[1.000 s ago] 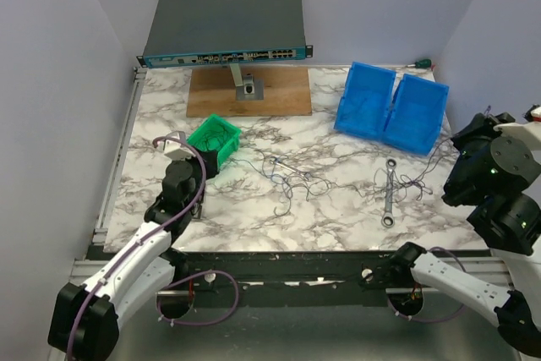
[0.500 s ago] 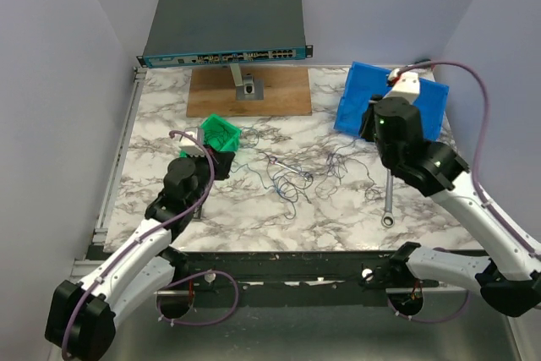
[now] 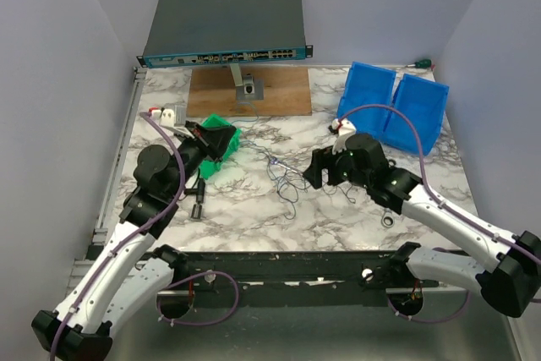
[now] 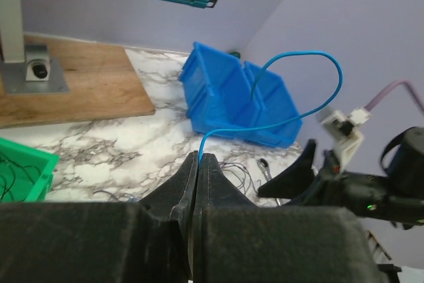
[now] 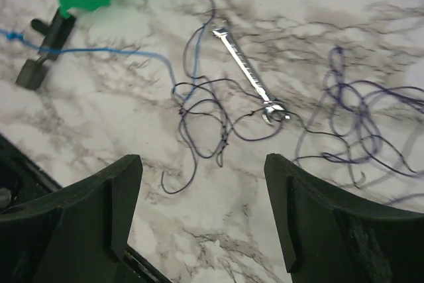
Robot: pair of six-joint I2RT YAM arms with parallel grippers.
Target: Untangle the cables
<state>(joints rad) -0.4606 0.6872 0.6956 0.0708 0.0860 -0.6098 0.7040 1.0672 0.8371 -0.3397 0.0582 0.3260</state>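
On the marbled desk (image 3: 254, 226) between lilac walls, the cables (image 3: 287, 179) lay snarled at the middle, one blue wire (image 4: 252, 126) pinched in the shut left jaws by the green bin (image 3: 226, 148). The right jaws stood wide above the snarl and should pinch one dark strand while the left draws blue away slowly. A second earlier the right arm (image 3: 423, 200) sat off the right edge, jaws shut.

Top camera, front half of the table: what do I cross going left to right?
Black tool → cables → wrench, only its ring end visible. The blue bins sit farther back and overlap the wrench's position, so they are left out.
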